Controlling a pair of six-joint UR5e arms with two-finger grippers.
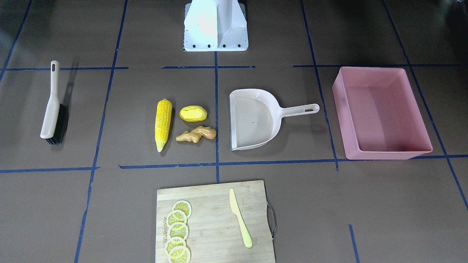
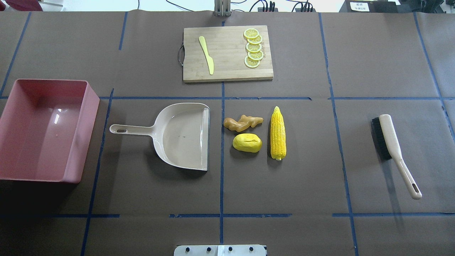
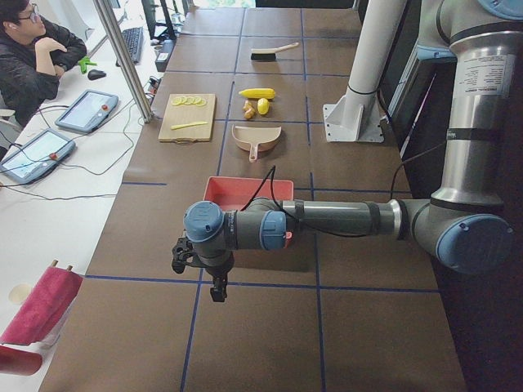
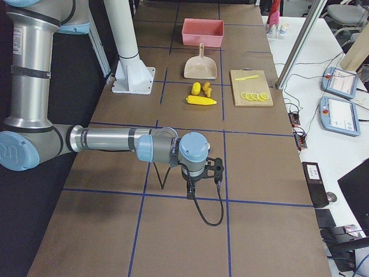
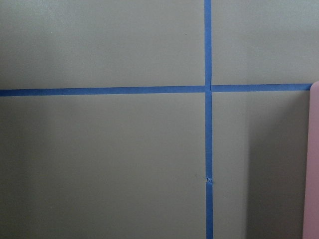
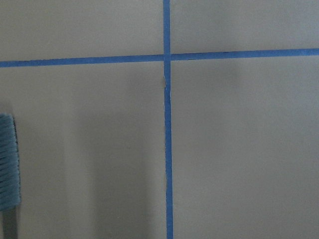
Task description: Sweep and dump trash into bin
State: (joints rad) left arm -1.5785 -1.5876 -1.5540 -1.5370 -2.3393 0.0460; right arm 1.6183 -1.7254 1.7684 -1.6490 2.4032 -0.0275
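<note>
The trash lies mid-table: a long yellow corn cob (image 2: 278, 133), a yellow potato-like lump (image 2: 247, 142) and a tan ginger root (image 2: 243, 123). A beige dustpan (image 2: 181, 137) lies just left of them, mouth toward them. The pink bin (image 2: 89, 117) stands at the far left, with nothing in it. A beige brush (image 2: 391, 142) with black bristles lies at the far right. My left gripper (image 3: 200, 271) hangs over bare table past the bin. My right gripper (image 4: 203, 176) hangs over bare table past the brush. I cannot tell if either is open or shut.
A wooden cutting board (image 2: 227, 67) at the far edge holds a pale yellow knife (image 2: 207, 55) and several lemon slices (image 2: 253, 48). Blue tape lines grid the brown table. The bin's edge (image 5: 314, 164) shows in the left wrist view, the brush bristles (image 6: 7, 159) in the right.
</note>
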